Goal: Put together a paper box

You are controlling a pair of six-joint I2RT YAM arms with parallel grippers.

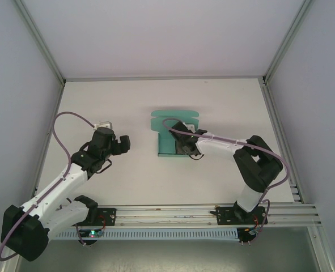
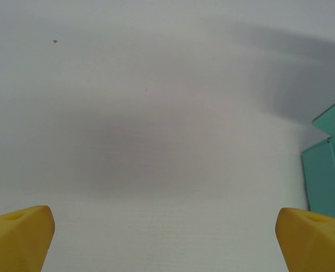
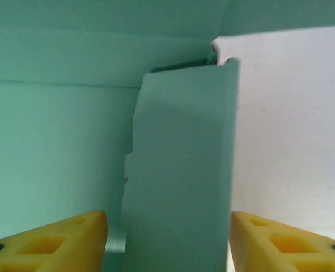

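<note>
The teal-green paper box (image 1: 166, 136) lies partly folded at the table's middle, with a rounded flap toward the back. My right gripper (image 1: 181, 148) is down at the box's near right part. In the right wrist view this gripper (image 3: 168, 243) is open, and an upright teal side flap (image 3: 181, 170) stands between its yellow fingers (image 3: 65, 238) with a gap on each side. My left gripper (image 1: 122, 143) hovers left of the box, apart from it. In its wrist view it (image 2: 166, 243) is wide open over bare table, and the box's edge (image 2: 329, 170) shows at the right.
The white table (image 1: 122, 102) is bounded by metal frame rails (image 1: 48, 124) at left and right and a rail along the near edge (image 1: 212, 212). The right arm's cable (image 1: 212, 137) runs over the box's back part.
</note>
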